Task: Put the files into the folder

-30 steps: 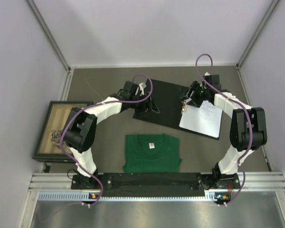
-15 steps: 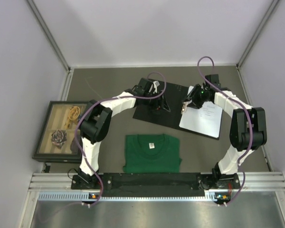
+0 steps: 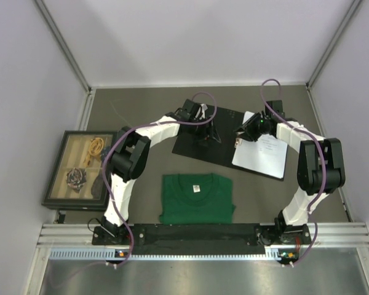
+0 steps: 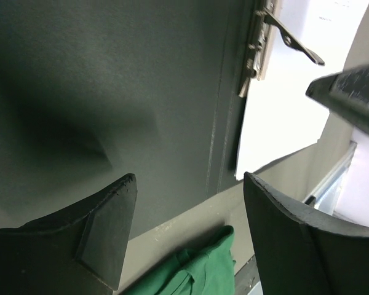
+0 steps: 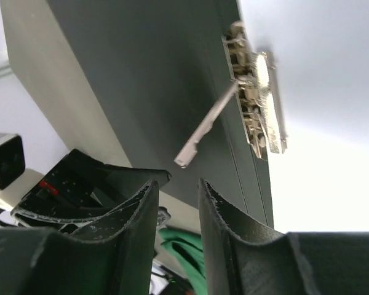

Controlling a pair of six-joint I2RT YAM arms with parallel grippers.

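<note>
On the dark grey desk (image 3: 258, 196) a folded green T-shirt (image 3: 197, 198) lies nearest, with a compartmented storage box (image 3: 79, 169) to the left. Beyond the shirt the folder (image 3: 224, 144) lies open, black faces up. The white files (image 3: 264, 157) rest on its right half beside the metal clip (image 5: 258, 101), whose lever is raised. The left pincer (image 4: 187, 227) gapes wide over the black face. The right pincer (image 5: 177, 215) shows a narrow gap and grips nothing. Pale walls (image 3: 190, 43) stand behind.

Folder's wide open, files on its right-hand face!
The folder (image 3: 227, 136) lies flat on the tabletop (image 3: 141, 104) toward the far side, a little askew, both black inner faces up. The files (image 3: 264, 155), white sheets with a few lines of black print, sit stacked on the right-hand face, their left edge at the metal clip (image 5: 258, 104) by the spine, lever (image 5: 206, 132) tilted up.
</note>
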